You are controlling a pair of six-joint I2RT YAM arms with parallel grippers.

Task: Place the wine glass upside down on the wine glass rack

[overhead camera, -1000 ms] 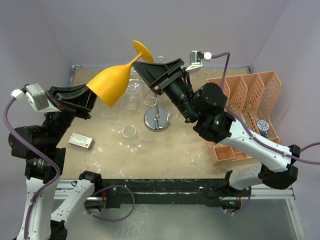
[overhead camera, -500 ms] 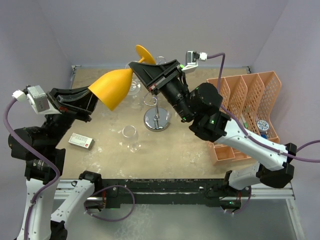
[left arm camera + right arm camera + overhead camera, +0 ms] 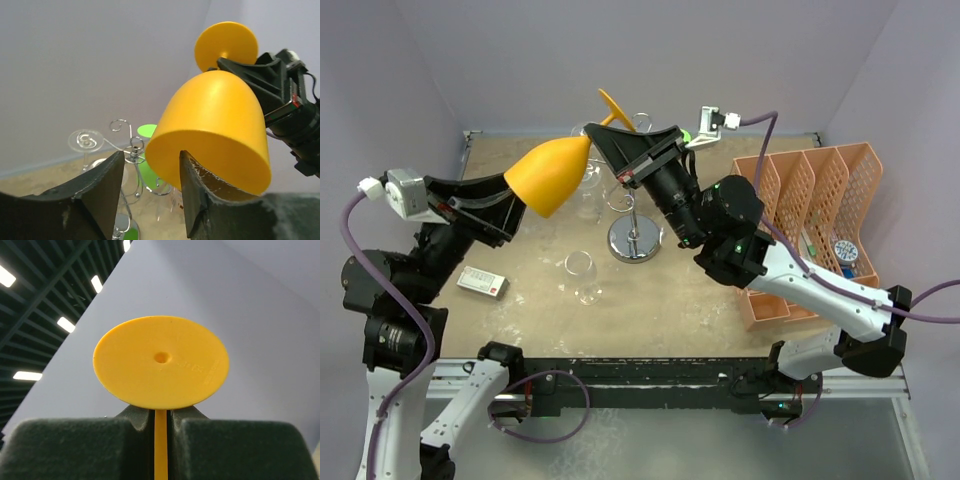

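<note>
The wine glass (image 3: 550, 175) is orange plastic and hangs tilted in the air over the back left of the table, bowl toward the left, foot (image 3: 161, 361) up and back. My right gripper (image 3: 598, 135) is shut on its thin stem just under the foot (image 3: 160, 412). My left gripper (image 3: 151, 155) stands open at the bowl's rim, with one finger (image 3: 197, 195) against the rim (image 3: 512, 205). The wine glass rack (image 3: 633, 238), a silver wire stand with curled arms (image 3: 131, 147), stands below and right of the bowl.
A clear glass (image 3: 582, 275) stands on the table in front of the rack, and another clear one (image 3: 586, 196) is beside its post. A small box (image 3: 483, 283) lies at the left. An orange lattice organiser (image 3: 820, 210) fills the right side.
My right gripper has closed on the stem. My left gripper, shut on the bowl's rim before, has opened. The glass has shifted slightly right.
</note>
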